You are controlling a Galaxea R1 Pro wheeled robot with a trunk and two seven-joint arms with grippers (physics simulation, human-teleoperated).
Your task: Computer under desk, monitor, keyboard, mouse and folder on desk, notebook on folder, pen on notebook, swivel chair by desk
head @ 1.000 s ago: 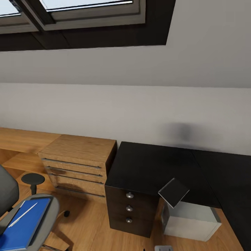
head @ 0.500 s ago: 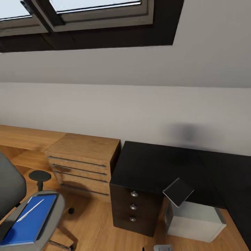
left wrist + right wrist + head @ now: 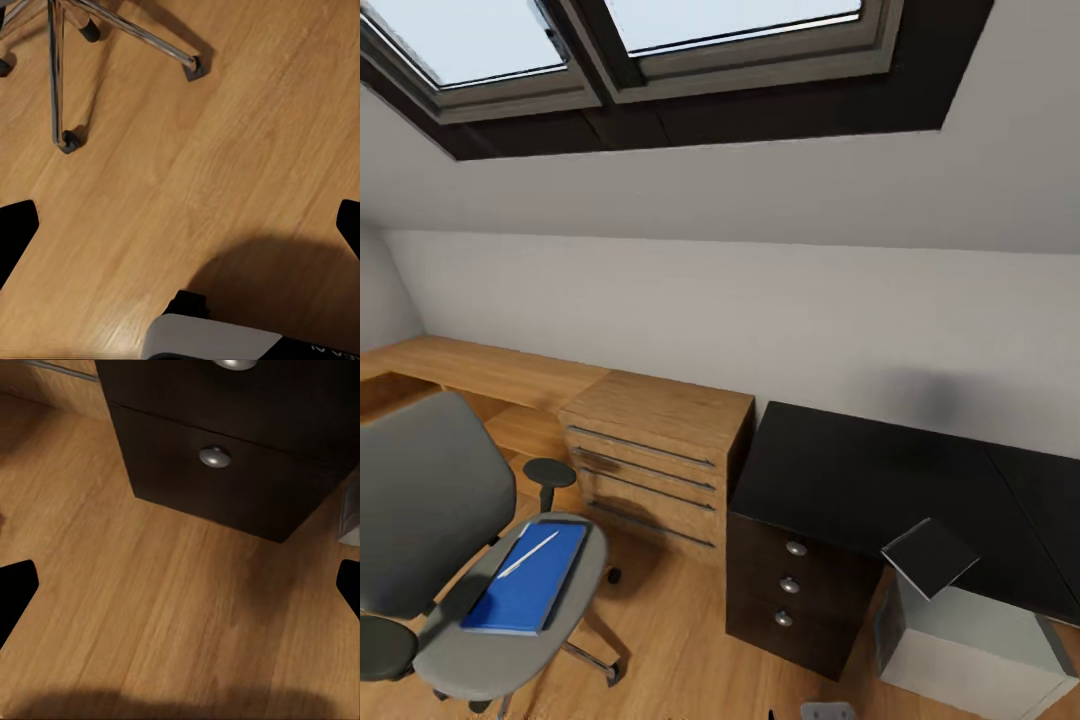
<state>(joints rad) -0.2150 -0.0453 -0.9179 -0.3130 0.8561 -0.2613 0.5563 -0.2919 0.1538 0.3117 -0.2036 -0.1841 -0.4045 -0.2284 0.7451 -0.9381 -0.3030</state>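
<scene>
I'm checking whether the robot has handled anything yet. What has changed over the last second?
The whole robot turned left, so more of the swivel chair and skylight shows. Nothing was gripped or released. The folder still lies on the seat with a thin white item on it, the desk top is still bare, and the computer remains beside the drawers.

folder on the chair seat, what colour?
Bright blue. The folder lies flat on the grey seat of the swivel chair; clearest in the head view.

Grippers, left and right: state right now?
Left gripper: open, holding nothing, over wooden floor.
Right gripper: open, holding nothing, facing the desk drawers.
</scene>
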